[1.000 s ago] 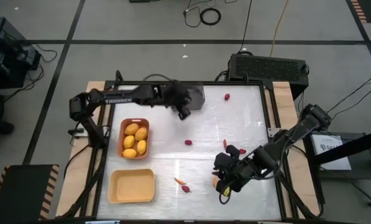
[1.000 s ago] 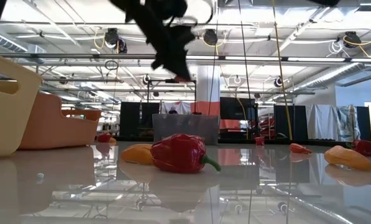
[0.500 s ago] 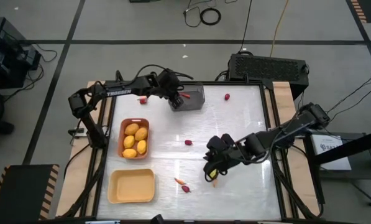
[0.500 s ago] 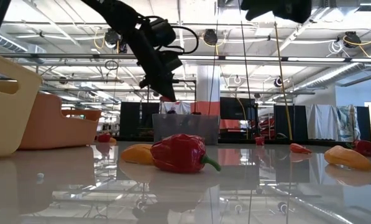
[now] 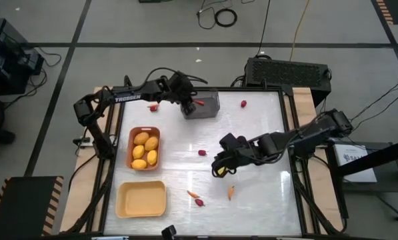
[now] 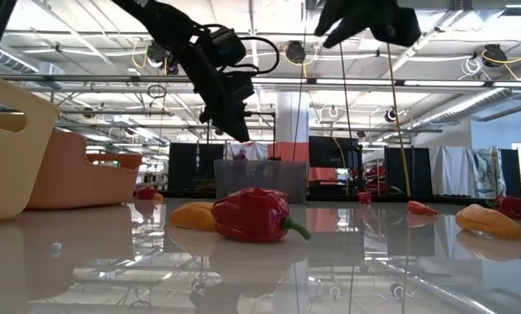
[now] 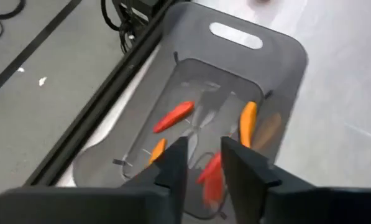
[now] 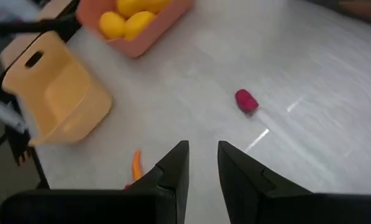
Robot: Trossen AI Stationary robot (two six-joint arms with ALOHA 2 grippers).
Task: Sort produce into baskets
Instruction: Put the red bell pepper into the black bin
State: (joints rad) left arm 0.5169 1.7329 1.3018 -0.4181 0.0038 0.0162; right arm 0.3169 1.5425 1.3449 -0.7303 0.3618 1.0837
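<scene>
Left wrist view: left jaws (image 7: 202, 165) stand spread over the bin (image 7: 260, 68), carrots (image 7: 173, 116) below. Right jaws (image 8: 201, 163) hang slightly open, empty; centre them over one piece before closing.

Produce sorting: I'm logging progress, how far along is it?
Partly done. Yellow fruits fill the orange tray, and carrot sticks lie in the grey bin. The left gripper hovers over that bin. Red pieces remain on the table; the yellow tray is empty.
</scene>
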